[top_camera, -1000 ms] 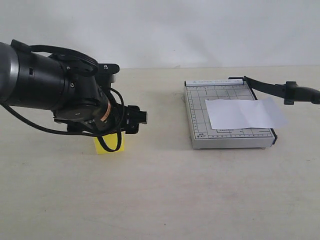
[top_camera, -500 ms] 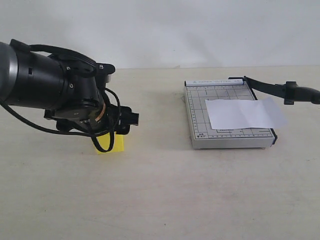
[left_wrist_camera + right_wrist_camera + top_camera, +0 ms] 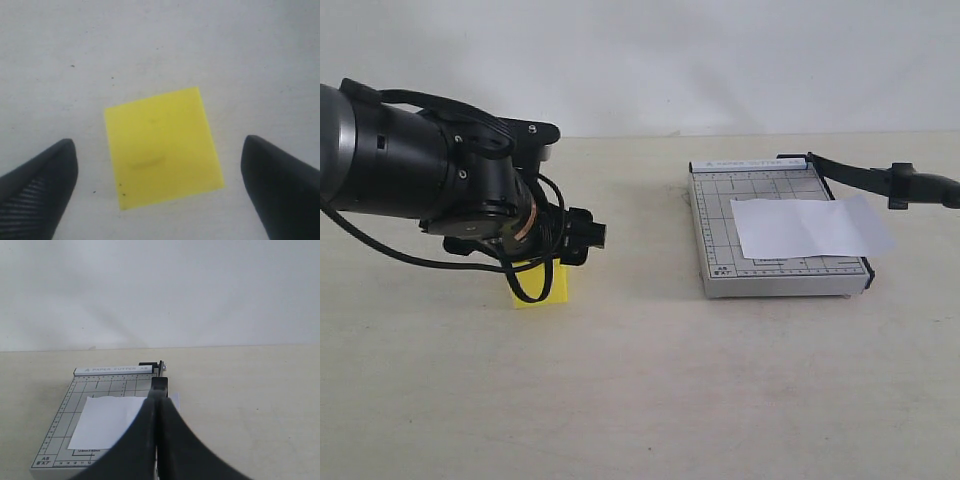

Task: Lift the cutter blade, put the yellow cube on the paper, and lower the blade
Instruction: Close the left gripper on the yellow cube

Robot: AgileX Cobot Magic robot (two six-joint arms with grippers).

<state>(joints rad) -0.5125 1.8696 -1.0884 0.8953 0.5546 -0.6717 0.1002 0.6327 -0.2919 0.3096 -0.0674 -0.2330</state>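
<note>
Yellow cube (image 3: 162,147) sits on table (image 3: 640,390) between left gripper's (image 3: 157,150) spread fingers, untouched: lined up for a pinch, I judge. Well apart, paper (image 3: 810,227) lies on cutter base (image 3: 720,250), awaiting cube. Right gripper (image 3: 159,390) pressed together, nothing visible between, near that base.

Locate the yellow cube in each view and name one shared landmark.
Exterior view: yellow cube on the left, partly behind the arm.
Left wrist view: between the open left gripper fingers.
Right wrist view: not in it.
Shared landmark: the paper, in exterior and right wrist views.
</note>
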